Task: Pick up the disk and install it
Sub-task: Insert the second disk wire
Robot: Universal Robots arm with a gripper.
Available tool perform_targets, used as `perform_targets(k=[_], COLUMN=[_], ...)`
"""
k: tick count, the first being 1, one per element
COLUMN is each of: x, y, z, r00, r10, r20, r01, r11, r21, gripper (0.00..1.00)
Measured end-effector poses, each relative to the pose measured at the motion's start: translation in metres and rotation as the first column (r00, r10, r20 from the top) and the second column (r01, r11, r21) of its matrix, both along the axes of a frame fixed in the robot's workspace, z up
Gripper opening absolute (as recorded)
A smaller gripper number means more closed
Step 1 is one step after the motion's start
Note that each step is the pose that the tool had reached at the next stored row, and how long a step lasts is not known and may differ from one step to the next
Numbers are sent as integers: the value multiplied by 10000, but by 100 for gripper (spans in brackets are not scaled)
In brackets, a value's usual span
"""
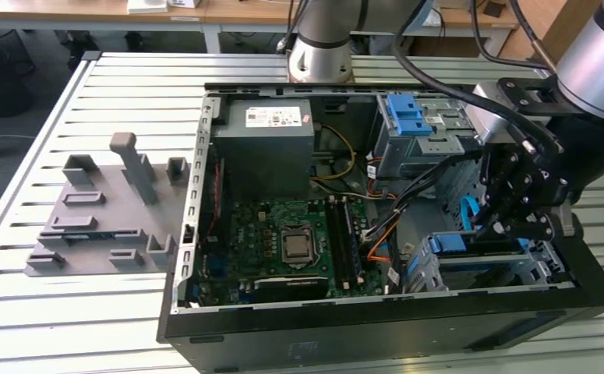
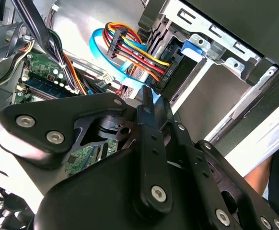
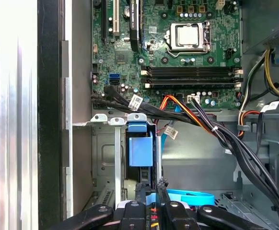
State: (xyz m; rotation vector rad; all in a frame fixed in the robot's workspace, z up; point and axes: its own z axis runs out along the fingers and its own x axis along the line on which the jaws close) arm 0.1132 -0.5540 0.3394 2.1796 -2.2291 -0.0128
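From here my gripper (image 3: pixel 149 191) looks closed down, fingers nearly touching, right by the disk (image 3: pixel 140 148); it's sitting in the lower drive bay (image 1: pixel 489 261), blue carrier showing, no writing I can read

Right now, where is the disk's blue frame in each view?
Exterior view: the disk sits in the metal bay, on the exterior view's right.
Second wrist view: its blue tab is in the bay, beside coloured wires.
First wrist view: the disk stands in the bay.
Landmark: green circuit board.
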Motion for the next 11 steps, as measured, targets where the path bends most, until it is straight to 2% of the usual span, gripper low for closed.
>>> perform_targets(k=[11], x=[0], y=[0], z=[22], r00=[10000], r10=[0], r20=[0], r01=[0], r11=[10000], r21=[1], gripper=[23])
